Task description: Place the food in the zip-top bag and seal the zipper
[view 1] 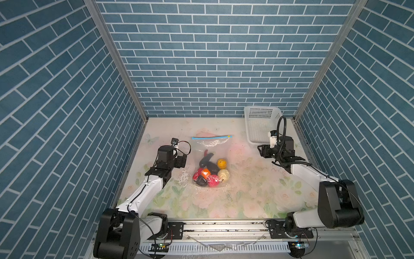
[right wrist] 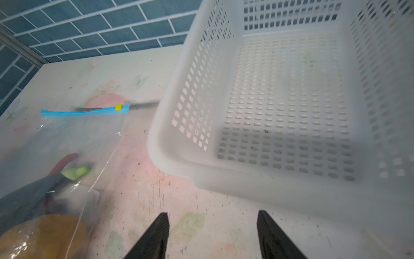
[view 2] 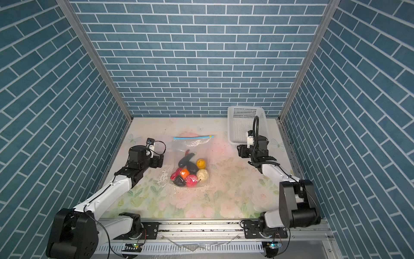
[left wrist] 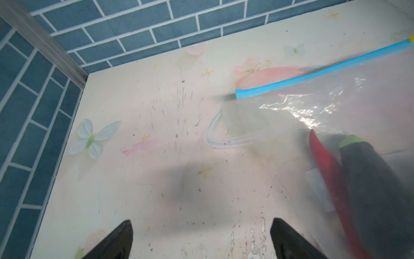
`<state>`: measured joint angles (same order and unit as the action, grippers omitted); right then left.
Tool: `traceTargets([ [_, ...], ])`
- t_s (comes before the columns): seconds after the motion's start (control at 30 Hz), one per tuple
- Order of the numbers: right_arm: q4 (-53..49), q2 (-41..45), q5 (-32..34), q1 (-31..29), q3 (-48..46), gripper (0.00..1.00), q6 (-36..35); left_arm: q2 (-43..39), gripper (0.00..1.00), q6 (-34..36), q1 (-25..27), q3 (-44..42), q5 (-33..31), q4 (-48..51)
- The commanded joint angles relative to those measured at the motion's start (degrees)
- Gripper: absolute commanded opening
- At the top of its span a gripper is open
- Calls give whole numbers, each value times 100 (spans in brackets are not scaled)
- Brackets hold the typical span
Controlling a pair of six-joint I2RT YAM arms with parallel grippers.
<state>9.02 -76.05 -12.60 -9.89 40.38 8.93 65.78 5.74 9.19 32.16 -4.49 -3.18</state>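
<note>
Table (view 1: 246,201): the strip in front of the bag is bare and open to approach from either side.

Zip-top bag (view 1: 219,148) lies flat mid-table. The food (view 1: 212,179) makes a raised hump at its near end, and the zipper (view 1: 211,137) end lies low.

A bare strip runs behind the zipper to the rear wall (view 1: 212,78).

Basket (view 1: 261,125) blocks the rear right corner. A clear lane separates it from the bag.

Left gripper (left wrist: 201,222) hangs over bare surface, jaws wide and empty, with the bag's edge just beside it.

Right gripper (right wrist: 212,213) has its jaws apart and empty, and the basket's near wall is close ahead.
</note>
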Motion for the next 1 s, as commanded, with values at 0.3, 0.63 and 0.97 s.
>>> traceTargets([
  [0.3, 3267, 781, 2231, 15, -2314, 64, -1607, 599, 93, 124, -431, -844, -141, -2595],
  [0.63, 5398, -452, 2466, 153, -2807, 64, -1554, 1360, 94, 156, -462, -1265, 111, -4411],
  [0.97, 5332, -681, 2440, 322, -2686, 64, -1355, 1829, 93, 81, -550, -1246, 122, -4815],
])
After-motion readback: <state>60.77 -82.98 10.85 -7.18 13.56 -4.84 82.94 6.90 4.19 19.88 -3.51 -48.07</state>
